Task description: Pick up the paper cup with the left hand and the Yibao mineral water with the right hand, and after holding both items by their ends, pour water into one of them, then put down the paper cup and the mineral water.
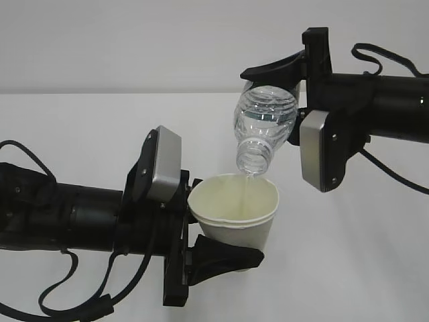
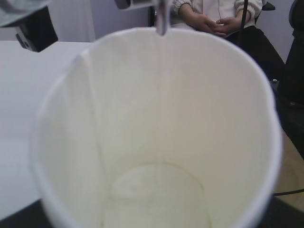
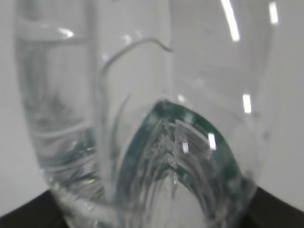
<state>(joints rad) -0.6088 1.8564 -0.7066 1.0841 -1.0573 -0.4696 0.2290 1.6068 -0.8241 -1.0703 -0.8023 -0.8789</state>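
The white worktop point(image 1: 80, 121) is filling the back of the exterior view. The left hand point(image 1: 201, 235) is reaching in from the lower left of the frame, and the right hand point(image 1: 295, 100) is reaching in from the upper right. Both are up in the air, above the worktop.

The right hand's black fingers point(image 1: 271, 69) are squeezing the Yibao mineral water point(image 1: 263, 127) near its bottom end. The bottle is tipping over, with its open neck pointing down at the middle of the frame.

The left hand's fingers point(image 1: 228, 258) are gripping the paper cup point(image 1: 234, 215) around its lower part. The cup is sitting upright, just under the bottle's neck.

A thin stream of water point(image 2: 162, 21) is falling into the cup.
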